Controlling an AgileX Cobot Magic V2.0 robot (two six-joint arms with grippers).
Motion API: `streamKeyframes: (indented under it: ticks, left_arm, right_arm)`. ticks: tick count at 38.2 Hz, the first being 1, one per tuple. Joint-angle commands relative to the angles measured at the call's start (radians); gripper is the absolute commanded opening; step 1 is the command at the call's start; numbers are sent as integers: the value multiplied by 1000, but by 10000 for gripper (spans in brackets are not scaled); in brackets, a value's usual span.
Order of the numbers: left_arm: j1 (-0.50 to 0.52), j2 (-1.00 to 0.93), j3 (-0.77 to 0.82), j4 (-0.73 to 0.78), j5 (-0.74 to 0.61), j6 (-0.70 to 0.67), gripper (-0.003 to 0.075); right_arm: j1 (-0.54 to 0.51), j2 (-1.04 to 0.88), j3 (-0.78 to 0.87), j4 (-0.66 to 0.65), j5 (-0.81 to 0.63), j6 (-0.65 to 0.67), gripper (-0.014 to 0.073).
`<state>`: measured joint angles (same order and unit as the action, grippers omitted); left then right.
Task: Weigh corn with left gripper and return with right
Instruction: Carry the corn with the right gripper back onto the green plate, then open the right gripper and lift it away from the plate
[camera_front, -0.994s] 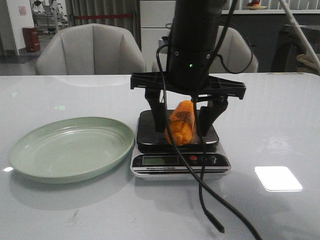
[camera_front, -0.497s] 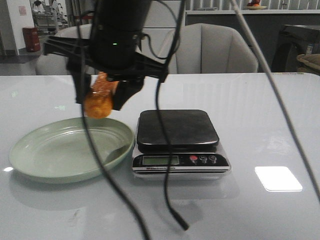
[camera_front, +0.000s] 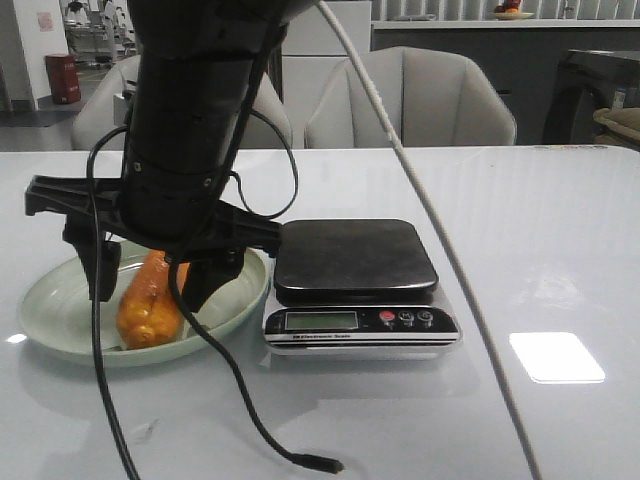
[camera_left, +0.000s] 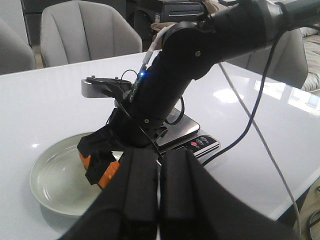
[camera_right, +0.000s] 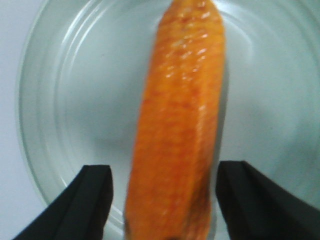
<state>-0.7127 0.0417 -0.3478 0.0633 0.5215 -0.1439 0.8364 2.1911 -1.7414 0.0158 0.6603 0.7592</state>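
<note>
The orange-yellow corn (camera_front: 149, 302) lies in the pale green plate (camera_front: 60, 320) left of the scale (camera_front: 355, 262). My right gripper (camera_front: 152, 285) hangs low over the plate and straddles the cob. In the right wrist view its fingers (camera_right: 93, 199) stand apart from the corn (camera_right: 177, 125), with a gap on each side, so the right gripper (camera_right: 170, 210) is open. The left gripper (camera_left: 159, 175) is shut on nothing, and stays back on the near side of the plate (camera_left: 52, 182). From there a bit of the corn (camera_left: 108, 173) shows under the right arm.
The scale's black platform (camera_front: 353, 255) is bare, with its display and buttons (camera_front: 400, 318) facing the front. A loose black cable (camera_front: 250, 420) trails from the right arm onto the table in front of the plate. Grey chairs (camera_front: 420, 95) stand behind the table.
The right gripper carried the corn from the scale leftward, lowered it into the plate and opened. The scale's platform is now bare.
</note>
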Motion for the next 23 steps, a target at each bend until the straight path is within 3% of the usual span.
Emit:
streamKeyframes:
  ticks: [1, 14, 19, 23]
  left_arm:
    - [1, 13, -25, 3, -83, -1, 122]
    - [1, 13, -25, 3, -85, -1, 122]
    - [1, 13, -25, 3, -85, -1, 122]
    - [1, 13, -25, 3, -85, -1, 122]
  right_arm:
    - [0, -63, -40, 0, -43, 0, 606]
    - [-35, -146, -77, -9, 111, -37, 606]
    - [-102, -230, -77, 24, 228, -169, 606]
    - [-158, -293, -76, 87, 348, -376, 606]
